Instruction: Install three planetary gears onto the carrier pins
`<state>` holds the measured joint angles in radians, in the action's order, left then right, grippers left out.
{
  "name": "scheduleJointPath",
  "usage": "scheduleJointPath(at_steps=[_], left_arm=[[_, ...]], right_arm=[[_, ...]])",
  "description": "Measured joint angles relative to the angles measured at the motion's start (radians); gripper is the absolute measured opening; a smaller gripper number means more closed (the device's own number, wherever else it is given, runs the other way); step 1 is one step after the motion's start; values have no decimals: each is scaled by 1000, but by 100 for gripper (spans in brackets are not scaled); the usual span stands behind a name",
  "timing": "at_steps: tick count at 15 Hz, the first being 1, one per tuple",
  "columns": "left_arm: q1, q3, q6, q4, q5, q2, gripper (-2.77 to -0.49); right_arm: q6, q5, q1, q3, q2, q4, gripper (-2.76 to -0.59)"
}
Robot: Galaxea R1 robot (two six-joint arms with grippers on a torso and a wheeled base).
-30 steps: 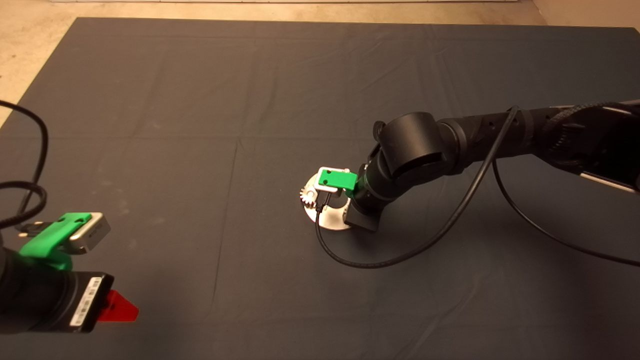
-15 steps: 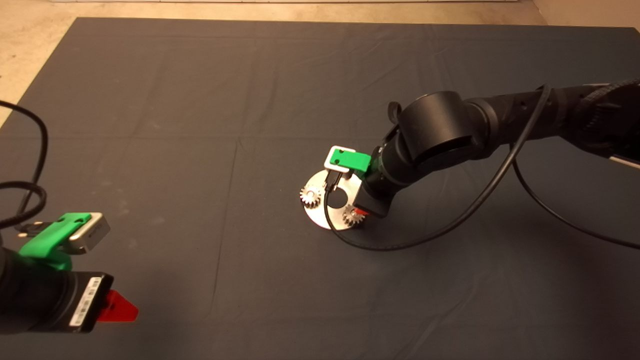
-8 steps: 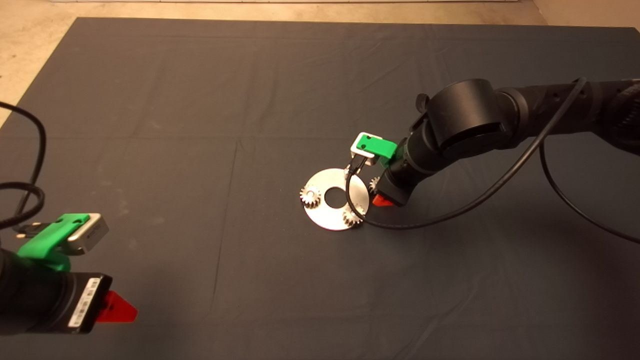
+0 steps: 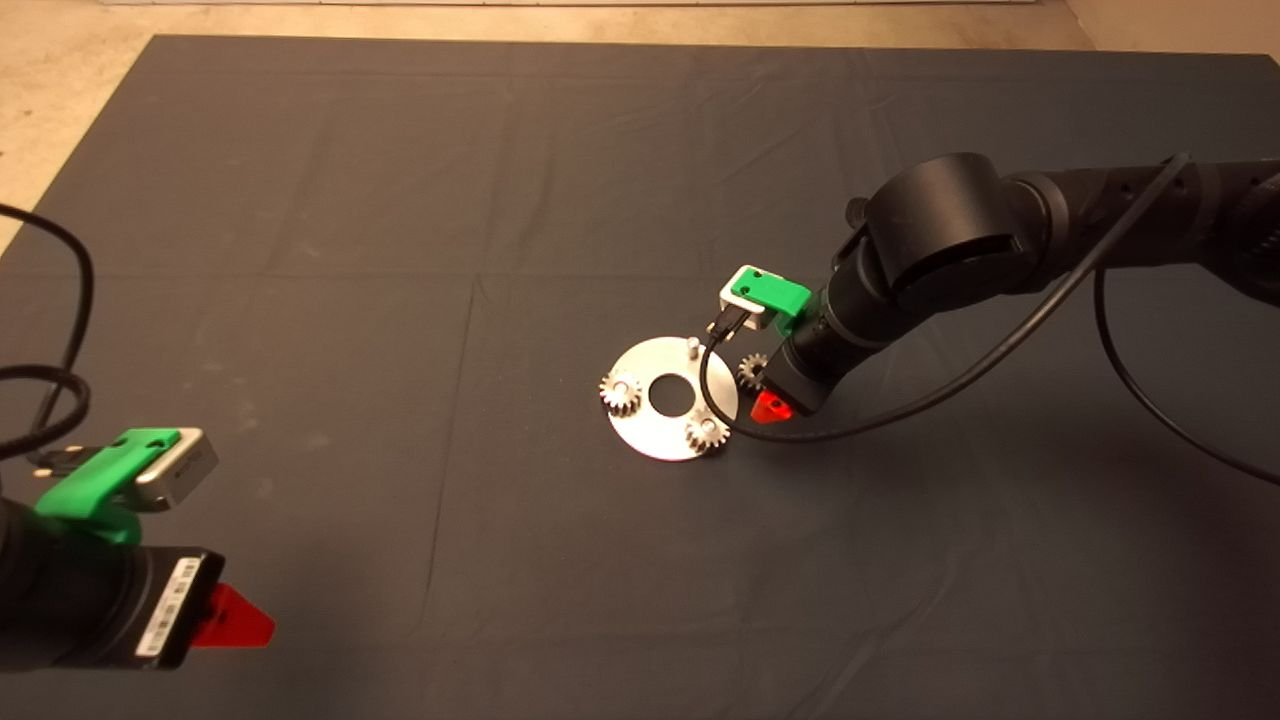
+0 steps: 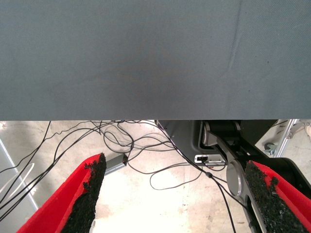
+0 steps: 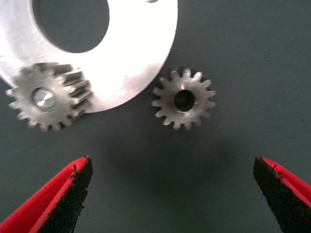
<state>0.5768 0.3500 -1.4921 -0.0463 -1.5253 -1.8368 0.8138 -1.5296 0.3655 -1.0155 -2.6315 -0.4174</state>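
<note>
Two gears (image 4: 621, 393) seated on disc (image 4: 650, 430) pins; third gear (image 6: 183, 99) loose on mat beside rim. Right claw (image 6: 170, 194) wide open, empty, hovering above it to grasp. Bare pin (image 4: 691, 346) awaits. Left claw (image 5: 177, 199) parked, open, empty.

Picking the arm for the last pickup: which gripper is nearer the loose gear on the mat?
Right. Right gripper hovers open over the loose gear; left gripper is parked far away.

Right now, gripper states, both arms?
Left gripper: open, empty, parked at the mat's edge.
Right gripper: open, empty, above the loose gear beside the disc.
</note>
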Motion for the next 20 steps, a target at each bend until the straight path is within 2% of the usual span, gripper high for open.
scheduleJointPath(at_steps=[2,5,7,15,16,20], left_arm=[[0,-1,0,2,0,0,-122],[0,-1,0,2,0,0,-122],[0,-1,1,2,0,0,-122],[0,-1,4,2,0,-3,-122],[0,-1,4,2,0,-3,-122],[0,-1,4,2,0,-3,-122]], right_arm=[[3,0,0,-42,0,0,-76],[3,-1,0,-97,-6,1,-74],[3,0,0,-117,-12,1,-63],[3,0,0,-173,-53,8,-63],[3,0,0,-180,-57,11,-63],[7,0,-3,-206,-62,59,-63]])
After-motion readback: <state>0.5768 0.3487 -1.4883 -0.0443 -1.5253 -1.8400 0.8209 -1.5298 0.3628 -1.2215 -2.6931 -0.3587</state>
